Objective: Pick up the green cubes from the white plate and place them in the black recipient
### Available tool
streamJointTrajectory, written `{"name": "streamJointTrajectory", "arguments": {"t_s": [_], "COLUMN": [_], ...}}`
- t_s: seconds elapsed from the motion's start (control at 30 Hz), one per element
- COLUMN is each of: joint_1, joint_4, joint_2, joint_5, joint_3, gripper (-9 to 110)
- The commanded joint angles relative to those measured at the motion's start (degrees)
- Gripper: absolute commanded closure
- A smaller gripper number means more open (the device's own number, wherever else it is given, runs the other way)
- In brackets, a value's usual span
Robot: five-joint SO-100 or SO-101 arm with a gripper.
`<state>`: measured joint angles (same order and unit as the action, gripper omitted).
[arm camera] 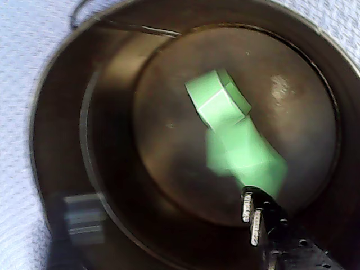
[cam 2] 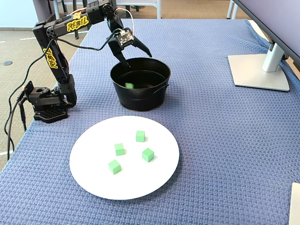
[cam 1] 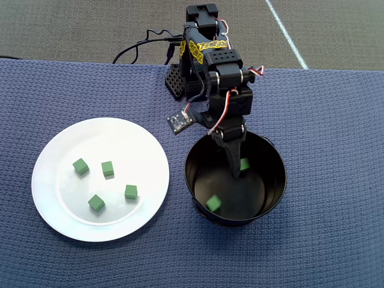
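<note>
Several green cubes [cam 1: 107, 168] lie spread on the white plate [cam 1: 120, 138] at the left of the overhead view; the fixed view shows those cubes [cam 2: 140, 136] on the plate [cam 2: 93, 178] too. The black recipient [cam 1: 276, 180] stands right of the plate. Two cubes are inside it, one [cam 1: 213, 203] near the front wall and one [cam 1: 245, 164] beside the gripper. In the wrist view one cube [arm camera: 216, 101] looks sharp and the other [arm camera: 247, 154] is blurred. My gripper [cam 2: 136, 58] hangs over the recipient's rim [cam 2: 140, 96], open with nothing between its fingers.
The arm's base [cam 2: 47, 101] is clamped at the blue cloth's edge, with cables trailing off it. A monitor stand [cam 2: 258, 70] sits at the far right of the fixed view. Blue cloth [cam 1: 336, 120] covers the table around plate and recipient.
</note>
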<state>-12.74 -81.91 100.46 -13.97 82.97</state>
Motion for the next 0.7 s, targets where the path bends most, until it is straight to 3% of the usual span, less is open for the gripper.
{"name": "streamJointTrajectory", "arguments": {"t_s": [0.0, 0.17, 0.37, 0.53, 0.67], "joint_1": [3.25, 20.21, 38.06, 41.57, 40.34], "joint_4": [-0.88, -0.44, 5.45, 9.40, 5.80], "joint_2": [5.27, 8.17, -3.43, -14.50, -22.94], "joint_5": [-1.58, -0.44, -0.53, 2.55, 1.67], "joint_3": [-1.41, -0.26, 0.62, -1.85, -9.84], "gripper": [60, 65, 68, 70, 70]}}
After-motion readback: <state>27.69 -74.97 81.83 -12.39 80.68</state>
